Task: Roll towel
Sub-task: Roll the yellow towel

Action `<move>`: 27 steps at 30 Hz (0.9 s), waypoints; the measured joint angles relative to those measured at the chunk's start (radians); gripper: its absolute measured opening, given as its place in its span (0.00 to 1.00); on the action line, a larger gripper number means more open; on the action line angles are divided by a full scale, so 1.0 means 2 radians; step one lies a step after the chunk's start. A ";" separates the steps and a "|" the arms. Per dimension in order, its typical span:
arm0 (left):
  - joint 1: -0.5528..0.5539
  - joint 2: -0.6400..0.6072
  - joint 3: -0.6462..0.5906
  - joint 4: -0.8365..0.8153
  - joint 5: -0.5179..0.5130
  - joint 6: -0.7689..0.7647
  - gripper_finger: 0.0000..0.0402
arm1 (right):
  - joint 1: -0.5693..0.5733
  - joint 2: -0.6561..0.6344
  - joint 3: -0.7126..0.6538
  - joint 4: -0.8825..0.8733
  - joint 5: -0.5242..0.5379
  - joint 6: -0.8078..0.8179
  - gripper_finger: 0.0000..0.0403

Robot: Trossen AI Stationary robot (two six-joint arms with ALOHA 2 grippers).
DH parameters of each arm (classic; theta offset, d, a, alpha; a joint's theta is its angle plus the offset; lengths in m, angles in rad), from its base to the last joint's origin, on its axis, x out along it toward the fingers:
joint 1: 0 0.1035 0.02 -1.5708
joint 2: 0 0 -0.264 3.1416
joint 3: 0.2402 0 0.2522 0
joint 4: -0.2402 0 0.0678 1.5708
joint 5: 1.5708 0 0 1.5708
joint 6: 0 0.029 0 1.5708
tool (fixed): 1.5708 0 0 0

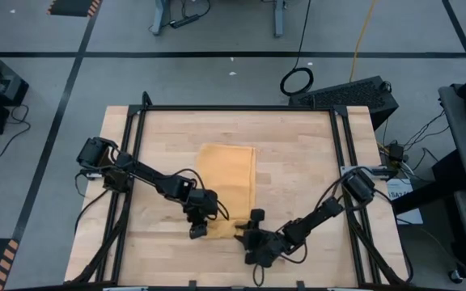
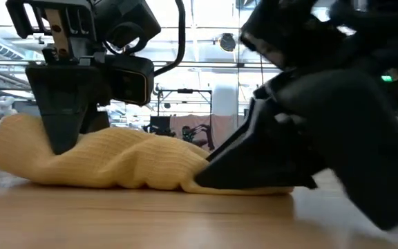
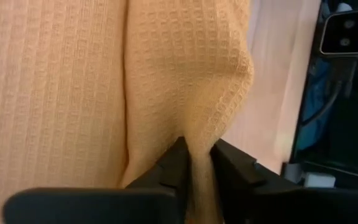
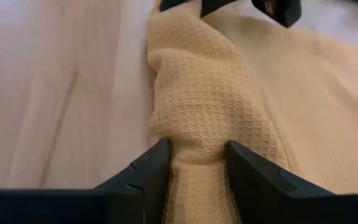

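The mustard-yellow towel (image 1: 226,174) lies flat on the wooden table (image 1: 298,162), its long side running from far to near. Its near end is gathered into a thick roll-like bunch (image 2: 116,162) that rests on the tabletop. My left gripper (image 1: 198,230) is at the left end of that bunch and is shut on a fold of it. My right gripper (image 1: 252,236) is at the right end, and its fingers close on the cloth there. My left gripper pinches a raised fold of the towel's bunched near end (image 3: 199,146) between its two fingers, several layers thick. It comes slanting down from the table's left side. The cloth rests on the table and is slack. My right gripper has a thick ridge of the bunched cloth (image 4: 197,134) between its two fingers, at the towel's near right end. Both fingers (image 4: 151,165) touch the ridge. They come in low, slanting from the table's near right. The towel stays on the table.
Black frame rails (image 1: 338,145) run along the table's left, right and far sides. Bare wood lies to the right of the towel and beyond its far end. The two grippers stand close to each other near the table's front edge.
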 joint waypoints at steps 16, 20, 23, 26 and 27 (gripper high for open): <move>-0.022 -0.141 0.000 -0.125 -0.128 0.091 0.37 | -0.033 -0.007 0.000 0.005 -0.137 0.070 0.28; -0.088 -0.160 0.000 -0.064 -0.250 0.140 0.37 | -0.040 -0.018 -0.001 0.001 -0.160 0.072 0.22; -0.155 -0.149 0.000 -0.013 -0.319 0.169 0.37 | -0.045 -0.026 -0.001 -0.004 -0.169 0.074 0.18; -0.215 -0.119 0.001 0.015 -0.399 0.173 0.37 | -0.050 -0.034 -0.002 -0.012 -0.184 0.076 0.15; -0.231 -0.107 0.001 0.017 -0.421 0.173 0.37 | -0.052 -0.037 -0.002 -0.013 -0.187 0.076 0.14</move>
